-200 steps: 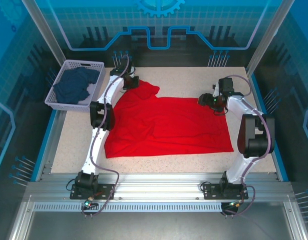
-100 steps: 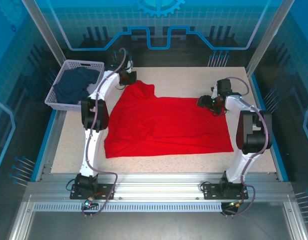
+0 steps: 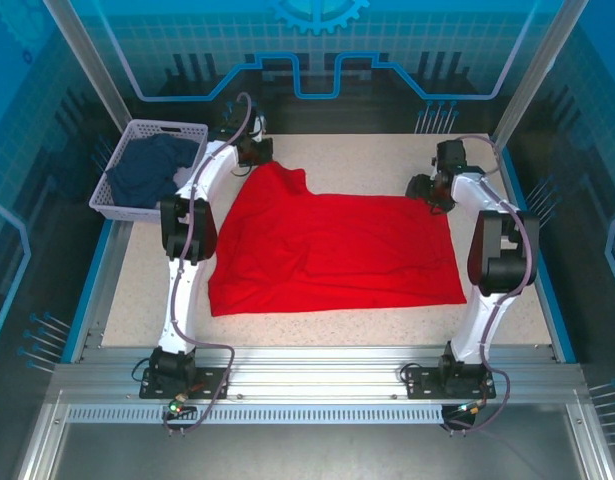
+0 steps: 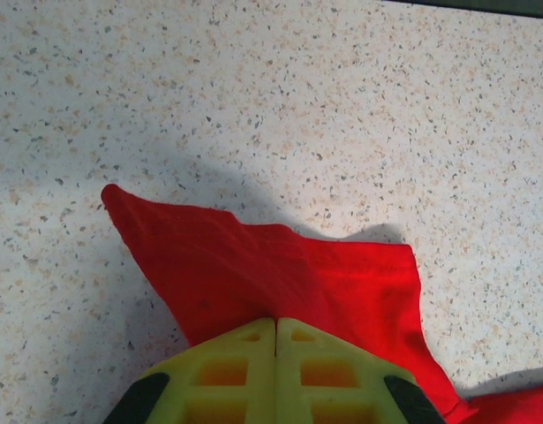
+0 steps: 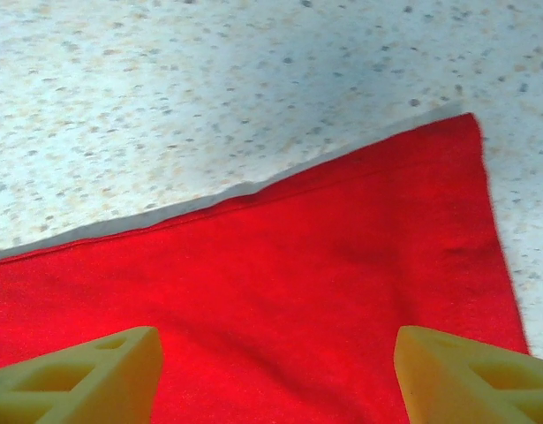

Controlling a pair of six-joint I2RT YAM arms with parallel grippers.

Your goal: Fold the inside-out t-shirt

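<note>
Top external view: the speckled bench (image 3: 357, 160) carries the inside-out t-shirt (image 3: 337, 250), a bright red cloth spread mostly flat in the stretch between the two claws and on toward the arm bases from both of them. One part of the cloth rises to a peak at its far left, right at the left claw (image 3: 255, 152), and its far right corner lies just beside the right claw (image 3: 423, 190). Out to the left of the left claw, at the bench edge, a pale lattice basket (image 3: 167, 127) holds a crumpled dark navy garment (image 3: 147, 172), well apart from the red cloth. In the left wrist view, the left claw's yellow-green fingers (image 4: 236, 371) meet with no gap and pinch a fold of the t-shirt. The cloth fans out ahead of the fingertips into two points, raised enough to cast a shadow on the bench beyond. In the right wrist view, the right claw's two fingers (image 5: 86, 371) stand wide apart and hold nothing. The t-shirt's flat corner lies below and between them, its hemmed edge running across ahead of the fingertips, with bare bench beyond that edge and past the corner on the right.
</note>
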